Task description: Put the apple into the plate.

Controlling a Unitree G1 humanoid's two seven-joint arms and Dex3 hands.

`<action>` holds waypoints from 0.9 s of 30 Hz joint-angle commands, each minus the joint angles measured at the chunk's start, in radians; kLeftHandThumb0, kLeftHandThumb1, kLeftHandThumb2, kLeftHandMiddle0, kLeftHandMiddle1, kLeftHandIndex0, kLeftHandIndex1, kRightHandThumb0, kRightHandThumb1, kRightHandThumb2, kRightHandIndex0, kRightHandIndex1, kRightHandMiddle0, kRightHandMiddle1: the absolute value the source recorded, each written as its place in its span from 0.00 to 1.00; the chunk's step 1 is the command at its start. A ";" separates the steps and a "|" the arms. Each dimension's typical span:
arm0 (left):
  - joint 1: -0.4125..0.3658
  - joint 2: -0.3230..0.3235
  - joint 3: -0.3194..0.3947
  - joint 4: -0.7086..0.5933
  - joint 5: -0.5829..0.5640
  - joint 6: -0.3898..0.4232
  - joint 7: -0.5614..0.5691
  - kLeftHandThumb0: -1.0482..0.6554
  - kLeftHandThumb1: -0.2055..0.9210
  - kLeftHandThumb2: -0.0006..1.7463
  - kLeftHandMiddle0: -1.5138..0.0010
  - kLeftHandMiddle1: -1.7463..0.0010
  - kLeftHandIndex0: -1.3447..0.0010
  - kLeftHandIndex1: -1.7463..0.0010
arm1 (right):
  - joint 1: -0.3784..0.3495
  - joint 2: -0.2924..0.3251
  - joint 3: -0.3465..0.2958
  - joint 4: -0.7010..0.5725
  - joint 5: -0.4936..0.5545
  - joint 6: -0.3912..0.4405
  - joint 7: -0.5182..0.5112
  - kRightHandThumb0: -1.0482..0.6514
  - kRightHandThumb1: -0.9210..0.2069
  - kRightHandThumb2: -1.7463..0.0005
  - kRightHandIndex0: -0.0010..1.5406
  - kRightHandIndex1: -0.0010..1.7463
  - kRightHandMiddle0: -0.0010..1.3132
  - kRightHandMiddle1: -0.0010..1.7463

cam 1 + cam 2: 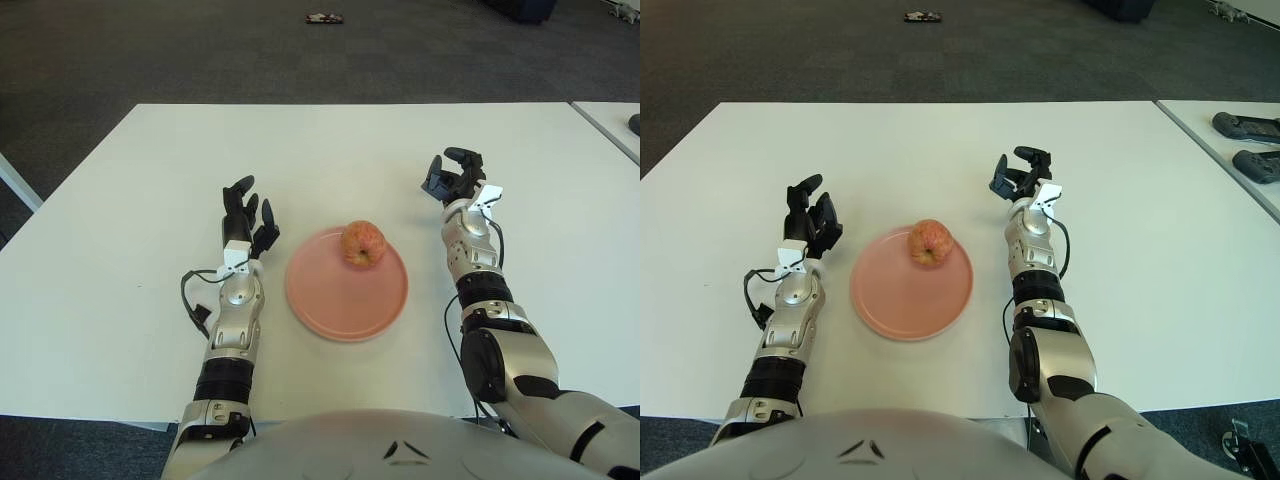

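Apple [363, 243] sits on plate [330, 310], task apparently done; left hand [247, 216] and right hand [455, 176] flank it, fingers loose, empty.

Two silver-grey metallic forearms, segmented, with black bands at the joints. Left hand [246, 213] and right hand [452, 177]: black three-finger units, each with a small white bracket at the wrist. Left forearm [232, 320] is a smooth silver shell with a round boss near the wrist; black cable [192, 296] loops out on its outer side. Right forearm [471, 250] same silver casing, thin black cable running along it. Right elbow [490, 362] has a glossy black rounded cover. Light grey curved torso shell [360, 445] at the bottom edge, with dark triangular markings.
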 commanded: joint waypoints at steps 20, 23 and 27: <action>-0.004 0.010 -0.001 -0.011 0.008 0.005 0.002 0.21 1.00 0.42 0.71 0.94 1.00 0.42 | 0.081 -0.169 0.185 0.509 -0.264 -0.316 0.099 0.60 0.62 0.18 0.88 1.00 0.86 1.00; -0.004 0.013 0.000 -0.014 0.006 0.009 -0.001 0.20 1.00 0.42 0.71 0.94 1.00 0.42 | 0.075 -0.158 0.183 0.530 -0.265 -0.344 0.090 0.60 0.62 0.18 0.88 1.00 0.86 1.00; -0.004 0.015 -0.001 -0.019 0.004 0.014 -0.004 0.21 1.00 0.41 0.71 0.94 1.00 0.42 | 0.068 -0.148 0.177 0.545 -0.257 -0.356 0.080 0.60 0.62 0.18 0.87 1.00 0.86 1.00</action>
